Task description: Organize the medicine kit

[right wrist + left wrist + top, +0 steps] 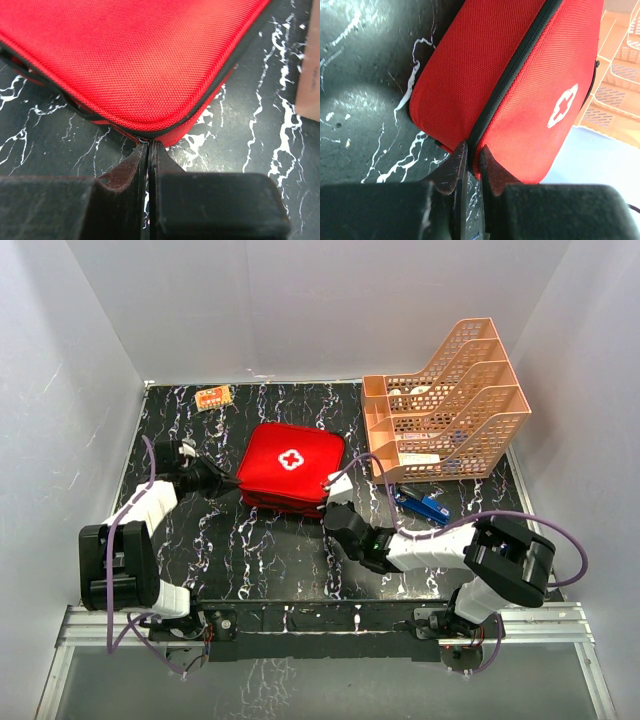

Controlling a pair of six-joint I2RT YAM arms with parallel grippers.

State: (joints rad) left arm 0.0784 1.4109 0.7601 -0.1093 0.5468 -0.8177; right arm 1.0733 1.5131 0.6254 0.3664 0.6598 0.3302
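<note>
The red medicine kit [290,465] lies closed in the middle of the black marble table, white cross up. My left gripper [228,483] is at its left edge. In the left wrist view the gripper [472,148] is nearly shut, with the kit's [470,65] black zip seam pinched between the tips. My right gripper [333,512] is at the kit's near right corner. In the right wrist view the gripper [148,143] is shut tight at the zip line of the kit [140,65], with a small silvery bit of the zip pull at the tips.
An orange tiered plastic tray [450,410] stands right of the kit and also shows in the left wrist view [620,65]. A blue item [425,505] lies in front of the tray. A small orange packet [213,397] lies at the back left. White walls enclose the table.
</note>
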